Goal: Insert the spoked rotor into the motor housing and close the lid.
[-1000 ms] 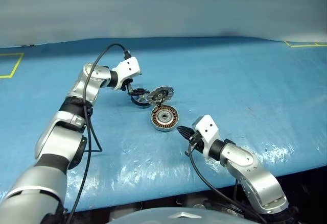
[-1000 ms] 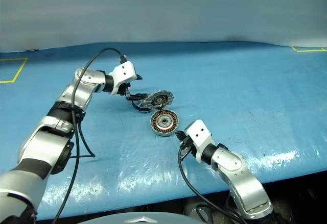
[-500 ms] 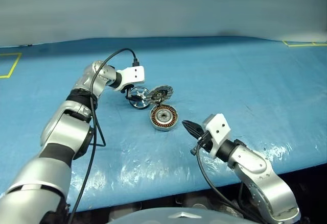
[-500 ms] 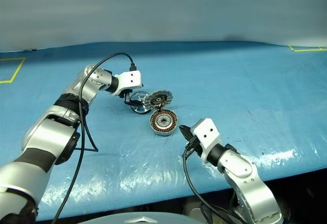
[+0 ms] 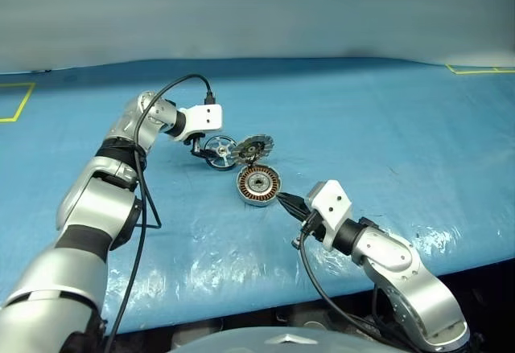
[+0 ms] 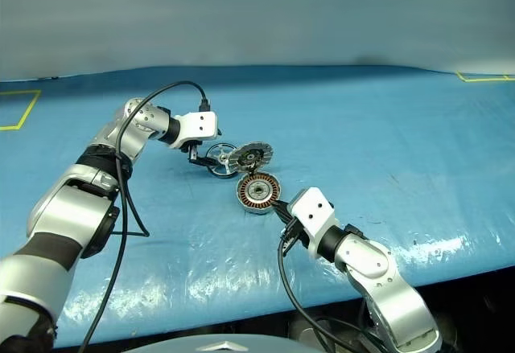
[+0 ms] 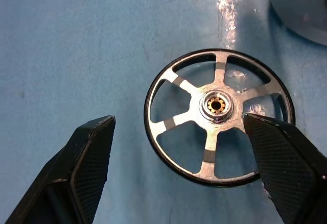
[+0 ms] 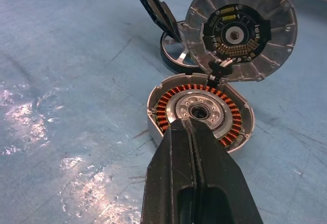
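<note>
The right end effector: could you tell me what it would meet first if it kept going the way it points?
Most likely the motor housing, right ahead of the shut right end effector; the gap between them is hard to judge.

We see a blue surface, glossy with white glare patches near its front edge, and yellow line markings at its far corners. The rotor has a black rim, silver-grey spokes and a silver hub with a brass-coloured centre. The housing is silver-rimmed, with a ring of copper-orange windings around a silver hub. The lid shows grey radial teeth around a dark centre with small gold-coloured contacts. The left pincer and right pincer are black; the left's fingers carry a fine cross-hatch texture. The arms are silver and black with white wrist blocks and black cables.
</note>
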{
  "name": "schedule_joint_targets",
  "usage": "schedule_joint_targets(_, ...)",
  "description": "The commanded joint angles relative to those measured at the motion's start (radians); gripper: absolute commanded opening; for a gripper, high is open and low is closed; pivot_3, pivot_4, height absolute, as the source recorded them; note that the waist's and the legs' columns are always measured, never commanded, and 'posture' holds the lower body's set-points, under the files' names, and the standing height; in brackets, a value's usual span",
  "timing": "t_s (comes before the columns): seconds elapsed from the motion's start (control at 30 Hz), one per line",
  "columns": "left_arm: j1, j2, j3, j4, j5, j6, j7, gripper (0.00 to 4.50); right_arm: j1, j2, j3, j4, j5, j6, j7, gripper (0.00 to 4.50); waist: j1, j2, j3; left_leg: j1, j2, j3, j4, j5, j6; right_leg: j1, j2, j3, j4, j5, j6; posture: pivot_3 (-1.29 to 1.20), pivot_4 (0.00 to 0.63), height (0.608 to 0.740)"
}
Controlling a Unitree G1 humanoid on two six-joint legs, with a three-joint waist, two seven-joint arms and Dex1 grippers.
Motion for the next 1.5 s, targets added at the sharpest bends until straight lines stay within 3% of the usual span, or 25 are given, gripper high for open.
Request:
schedule_joint_targets(0.03,0.002,-0.016,0.036,-0.027,-0.027,-0.022,0.002,4.28,-0.015,0.002,0.005,-0.013,-0.008,-0.010,-0.003,0.01,0.003,0.000,0.000,0.000,0.000,0.000,0.000,0.000,0.000,0.000,0.000,0.000,0.000,0.000,0.000,0.00,0.150,0.740)
schedule_joint_targets(0.17,0.016,-0.025,0.049,-0.038,-0.044,-0.044,-0.014,4.28,-0.019,-0.001,0.015,-0.005,-0.019,-0.007,-0.009,0.01,0.003,0.000,0.000,0.000,0.000,0.000,0.001,0.000,0.001,0.000,0.000,0.000,0.000,0.000,0.000,0.00,0.150,0.740)
schedule_joint_targets(0.27,0.015,-0.024,0.052,-0.037,-0.038,-0.053,-0.008,3.67,-0.018,-0.003,0.020,0.002,-0.029,-0.005,-0.011,0.00,0.003,0.000,0.000,0.000,0.000,0.000,0.001,0.000,0.001,0.000,0.000,0.000,0.000,0.000,0.000,0.00,0.150,0.740)
schedule_joint_targets(0.37,0.013,-0.023,0.051,-0.032,-0.029,-0.047,-0.006,2.70,-0.016,0.001,0.027,0.003,-0.032,-0.004,-0.010,0.00,0.003,0.000,0.000,0.000,0.000,0.000,0.001,0.000,0.001,0.000,0.000,0.000,0.000,0.000,0.001,0.00,0.150,0.740)
schedule_joint_targets(1.5,0.061,-0.023,-0.031,-0.011,0.089,-0.100,-0.009,2.70,-0.017,0.003,0.079,0.045,-0.101,-0.002,-0.018,0.00,0.003,0.000,0.000,0.001,-0.001,0.000,0.002,0.000,0.001,0.001,0.000,0.000,0.001,0.001,0.001,0.00,0.150,0.740)
